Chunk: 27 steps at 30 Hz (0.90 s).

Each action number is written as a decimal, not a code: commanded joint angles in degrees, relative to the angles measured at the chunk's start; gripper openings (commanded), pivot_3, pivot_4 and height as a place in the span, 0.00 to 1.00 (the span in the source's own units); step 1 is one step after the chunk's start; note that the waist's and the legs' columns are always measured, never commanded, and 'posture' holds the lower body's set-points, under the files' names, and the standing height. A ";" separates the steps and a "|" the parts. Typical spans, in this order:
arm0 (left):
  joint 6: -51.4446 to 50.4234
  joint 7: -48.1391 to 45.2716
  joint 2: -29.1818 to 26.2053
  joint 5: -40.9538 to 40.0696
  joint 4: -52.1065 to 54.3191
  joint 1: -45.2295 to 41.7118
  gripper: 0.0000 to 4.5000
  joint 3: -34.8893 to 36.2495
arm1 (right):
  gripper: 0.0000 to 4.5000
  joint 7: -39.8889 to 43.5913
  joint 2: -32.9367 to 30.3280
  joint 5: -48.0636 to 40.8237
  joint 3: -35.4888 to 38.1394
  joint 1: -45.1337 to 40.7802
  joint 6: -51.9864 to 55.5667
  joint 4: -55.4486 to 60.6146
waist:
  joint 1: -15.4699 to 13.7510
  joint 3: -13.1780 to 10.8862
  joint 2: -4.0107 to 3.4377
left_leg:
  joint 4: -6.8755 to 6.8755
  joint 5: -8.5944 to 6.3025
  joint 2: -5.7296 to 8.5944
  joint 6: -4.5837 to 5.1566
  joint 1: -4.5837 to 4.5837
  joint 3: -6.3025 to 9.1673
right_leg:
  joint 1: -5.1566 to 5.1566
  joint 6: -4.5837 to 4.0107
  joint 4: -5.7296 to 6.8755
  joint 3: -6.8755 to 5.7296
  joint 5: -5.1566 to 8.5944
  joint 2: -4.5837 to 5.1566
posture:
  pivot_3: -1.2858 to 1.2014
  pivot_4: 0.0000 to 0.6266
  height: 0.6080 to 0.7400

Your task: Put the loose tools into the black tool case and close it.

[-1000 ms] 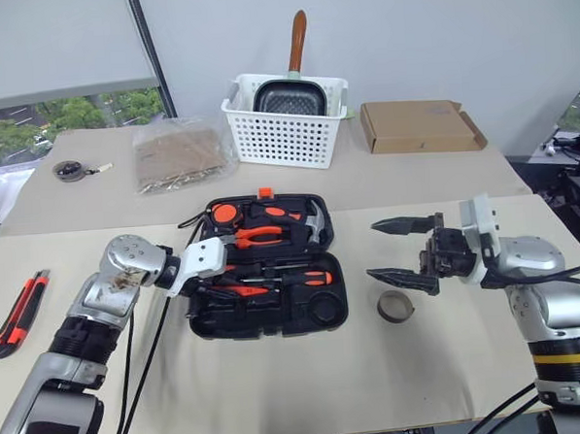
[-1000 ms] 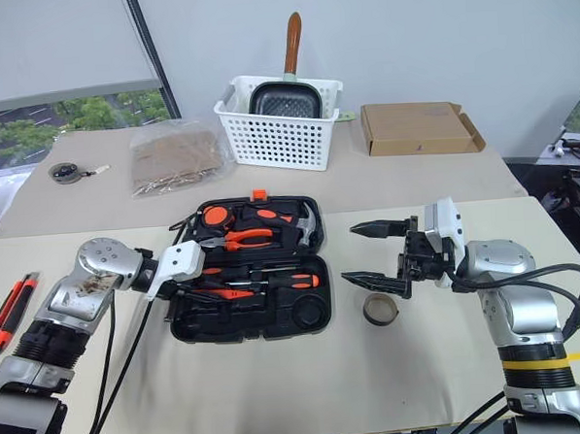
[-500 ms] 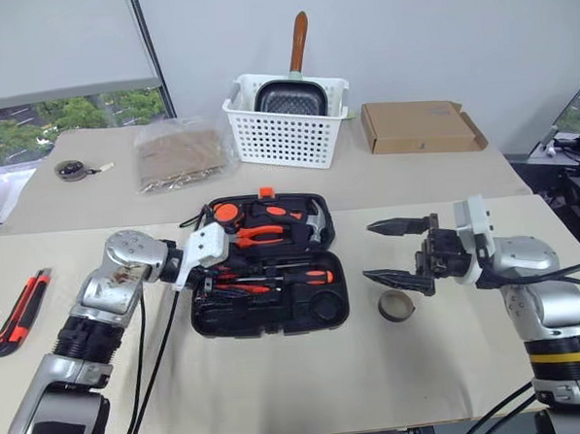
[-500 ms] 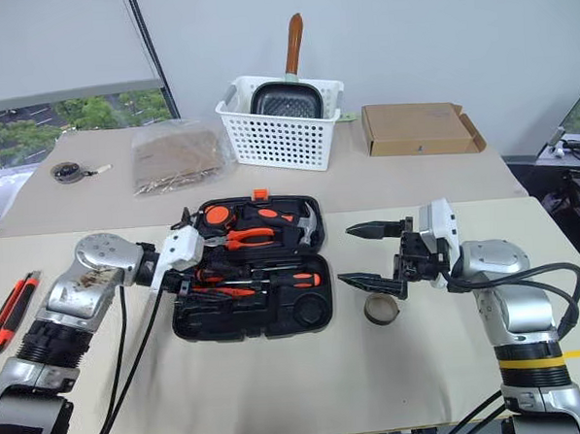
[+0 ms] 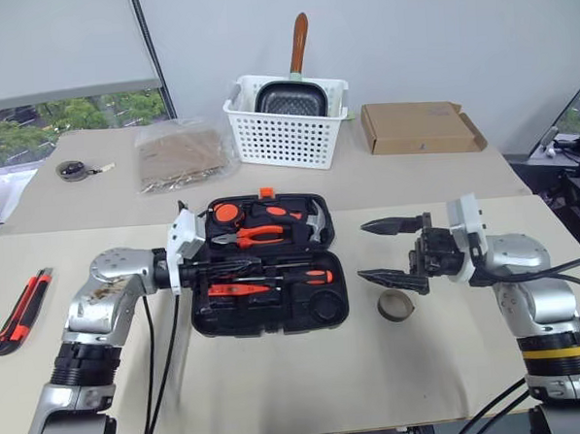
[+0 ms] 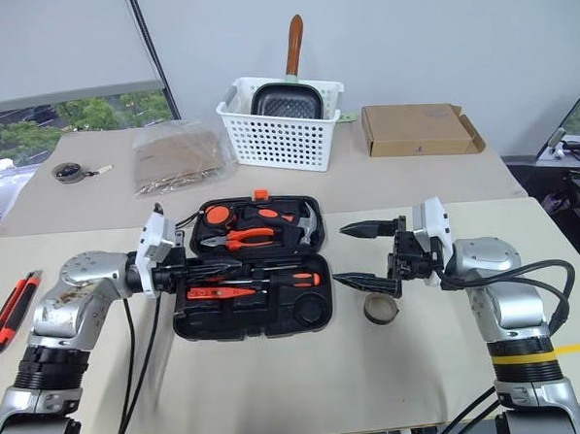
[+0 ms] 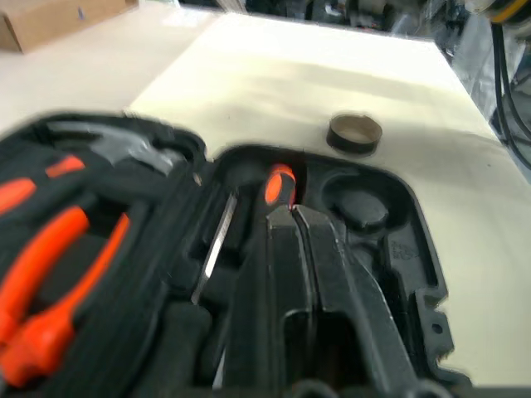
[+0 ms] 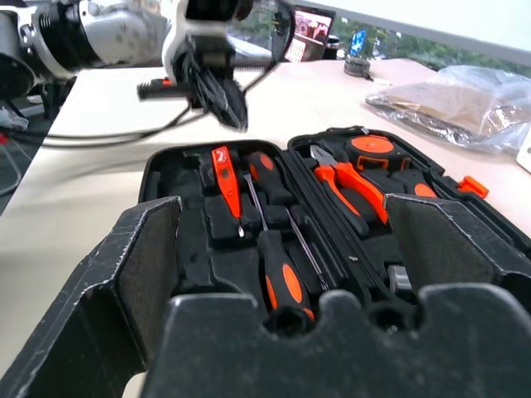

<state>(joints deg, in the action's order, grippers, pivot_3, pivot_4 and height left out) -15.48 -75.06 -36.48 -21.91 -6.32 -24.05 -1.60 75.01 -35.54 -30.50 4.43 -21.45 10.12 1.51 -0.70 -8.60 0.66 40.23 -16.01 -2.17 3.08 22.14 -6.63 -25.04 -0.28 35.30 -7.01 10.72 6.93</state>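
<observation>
Left eye view | black tool case lies open | left fingers pressed together | right fingers spread wide

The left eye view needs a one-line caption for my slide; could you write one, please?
Open black tool case between the shut left gripper and open right gripper; tape roll and utility knife still outside.

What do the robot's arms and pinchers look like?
Both arms are shiny silver metal tubes with black ribbed rings at the joints, and black cables hang from them. The right arm wears a yellow band low down. The left arm's rounded joint has brownish smudges. Each wrist has a white block. The left gripper and right gripper have two long, pointed black fingers with notched edges.
</observation>
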 commanded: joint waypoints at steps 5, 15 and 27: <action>10.10 -1.79 -0.97 6.87 -10.73 -0.09 0.01 -3.59 | 1.00 -0.39 -1.26 -0.79 1.34 -0.70 -0.39 1.87 | 0.02 0.01 -0.01 | 0.00 -0.05 0.00 0.09 0.05 -0.01 | -0.04 -0.01 -0.04 -0.01 -0.01 0.02 | 0.52 0.24 0.70; 17.23 -2.62 -1.30 13.06 -15.47 -0.95 0.01 -8.14 | 1.00 -1.21 -1.95 -1.00 1.41 0.21 -0.23 2.72 | 0.07 0.15 -0.24 | 0.01 -0.08 -0.02 0.12 -0.09 -0.01 | 0.02 -0.02 0.05 0.02 -0.01 0.04 | 0.52 0.24 0.70; 14.60 -0.75 -2.42 6.47 -9.54 -0.29 0.01 -2.29 | 1.00 -0.88 -2.00 -1.93 1.28 0.95 0.21 3.26 | 0.15 0.20 -0.33 | 0.01 -0.07 -0.02 0.13 -0.09 -0.01 | 0.00 -0.01 0.11 0.03 -0.01 0.06 | 0.52 0.24 0.70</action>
<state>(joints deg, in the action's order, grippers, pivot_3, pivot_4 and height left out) 2.54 -76.76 -37.37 -12.89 -18.52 -25.12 -6.76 73.79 -37.04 -30.59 4.46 -20.00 10.23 2.57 -0.55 -8.39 0.33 40.24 -16.08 -2.20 3.21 22.07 -6.65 -25.09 -0.29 35.41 -6.98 10.71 6.99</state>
